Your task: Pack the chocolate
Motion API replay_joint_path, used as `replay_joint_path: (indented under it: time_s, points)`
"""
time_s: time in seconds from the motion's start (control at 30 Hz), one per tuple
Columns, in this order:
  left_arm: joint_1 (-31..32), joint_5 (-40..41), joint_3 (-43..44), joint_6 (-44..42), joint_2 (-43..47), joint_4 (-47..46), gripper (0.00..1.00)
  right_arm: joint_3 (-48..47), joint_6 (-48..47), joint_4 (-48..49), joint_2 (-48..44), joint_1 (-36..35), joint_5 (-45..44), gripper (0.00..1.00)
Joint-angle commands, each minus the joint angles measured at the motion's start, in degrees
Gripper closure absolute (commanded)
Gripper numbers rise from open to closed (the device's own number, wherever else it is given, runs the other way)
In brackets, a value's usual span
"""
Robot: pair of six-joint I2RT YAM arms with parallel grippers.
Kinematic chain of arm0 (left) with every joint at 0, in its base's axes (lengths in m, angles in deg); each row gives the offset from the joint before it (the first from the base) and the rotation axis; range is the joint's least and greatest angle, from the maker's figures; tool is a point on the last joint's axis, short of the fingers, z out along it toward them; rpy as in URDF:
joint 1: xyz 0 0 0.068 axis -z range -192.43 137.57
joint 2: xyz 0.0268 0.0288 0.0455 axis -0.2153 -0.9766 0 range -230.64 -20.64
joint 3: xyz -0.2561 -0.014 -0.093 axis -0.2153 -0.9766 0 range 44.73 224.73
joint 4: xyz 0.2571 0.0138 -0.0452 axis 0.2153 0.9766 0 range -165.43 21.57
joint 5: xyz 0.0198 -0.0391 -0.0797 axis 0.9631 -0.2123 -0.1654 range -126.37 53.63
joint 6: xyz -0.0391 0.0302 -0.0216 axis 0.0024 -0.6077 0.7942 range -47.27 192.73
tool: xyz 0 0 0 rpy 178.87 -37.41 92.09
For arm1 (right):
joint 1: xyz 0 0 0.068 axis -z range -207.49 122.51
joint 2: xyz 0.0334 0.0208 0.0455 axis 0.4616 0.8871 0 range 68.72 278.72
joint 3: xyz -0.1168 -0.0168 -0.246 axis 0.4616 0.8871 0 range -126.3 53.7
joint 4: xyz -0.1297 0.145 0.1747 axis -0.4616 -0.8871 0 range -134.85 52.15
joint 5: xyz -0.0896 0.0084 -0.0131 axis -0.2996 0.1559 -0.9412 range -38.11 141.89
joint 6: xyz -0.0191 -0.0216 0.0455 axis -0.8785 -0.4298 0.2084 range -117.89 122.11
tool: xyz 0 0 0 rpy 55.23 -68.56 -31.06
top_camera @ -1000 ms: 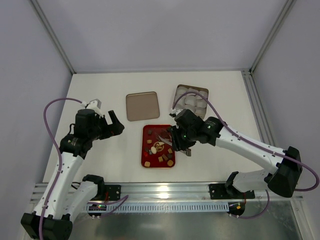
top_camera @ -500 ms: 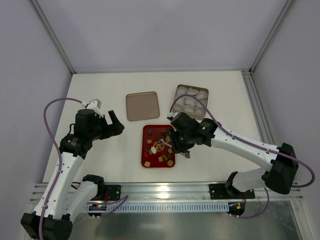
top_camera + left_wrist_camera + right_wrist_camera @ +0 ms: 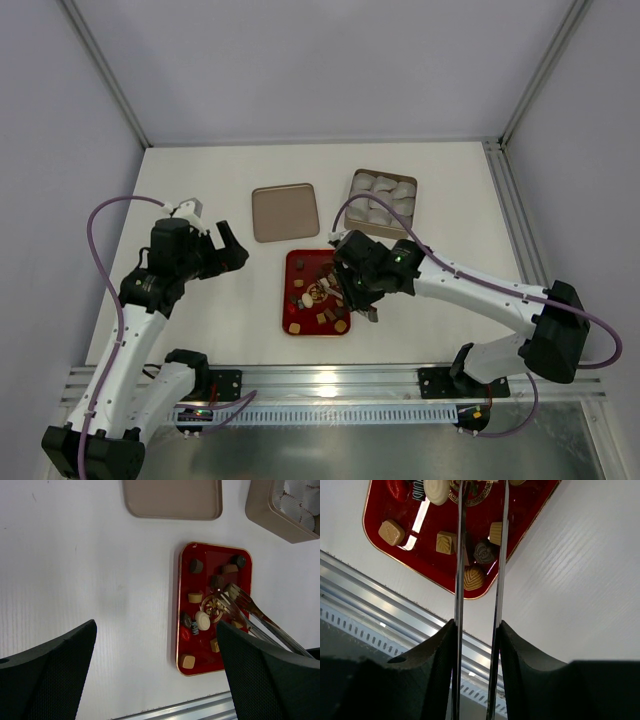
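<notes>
Several small chocolate pieces [image 3: 202, 620], dark brown, tan and one whitish, lie scattered on a red tray [image 3: 288, 312]. My right gripper [image 3: 476, 630] is shut on metal tongs [image 3: 459, 555], whose two arms run forward over the tray [image 3: 530, 515]. The tong tips [image 3: 234, 594] hover above the middle pieces, slightly apart, and I cannot tell if they touch one. In the right wrist view a shell-shaped tan piece [image 3: 473, 578] and a dark round one [image 3: 484, 552] lie between the arms. My left gripper [image 3: 156, 630] hangs open over bare table left of the tray [image 3: 215, 562], holding nothing.
A tan box [image 3: 383, 196] lined with white paper cups stands behind the tray to the right. Its flat tan lid [image 3: 285, 212] lies to the left of it. An aluminium rail [image 3: 340, 385] runs along the near table edge.
My right arm has moved down, lowering the tongs over the tray, and the tong arms have closed a little. The left arm has stayed still.
</notes>
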Motion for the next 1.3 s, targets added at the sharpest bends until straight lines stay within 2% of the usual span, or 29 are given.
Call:
replay_joint_path:
  time_s: [0.0, 0.17, 0.73, 0.87, 1.13, 1.27]
  points:
    - [0.1, -0.6, 0.1, -0.3, 0.4, -1.1, 0.0, -0.7, 0.6, 0.1, 0.3, -0.4, -1.6, 0.6]
    - [0.1, -0.6, 0.1, -0.3, 0.5, -1.1, 0.0, -1.7, 0.2, -0.9, 0.2, -0.4, -2.0, 0.67]
    - [0.1, -0.5, 0.1, -0.3, 0.6, -1.1, 0.0, -9.8, -2.0, -6.6, -3.6, 0.6, -3.8, 0.73]
    - [0.1, -0.6, 0.1, -0.3, 0.8, -1.1, 0.0, -12.7, -3.7, -6.9, -3.6, 4.3, -3.5, 0.73]
    - [0.1, -0.4, 0.1, -0.3, 0.8, -1.1, 0.0, -19.8, -9.0, -3.3, -0.4, 20.9, 0.7, 0.73]
    - [0.2, -0.5, 0.1, -0.3, 0.4, -1.1, 0.0, -23.3, -9.2, 0.4, 3.7, 25.9, 0.3, 0.73]
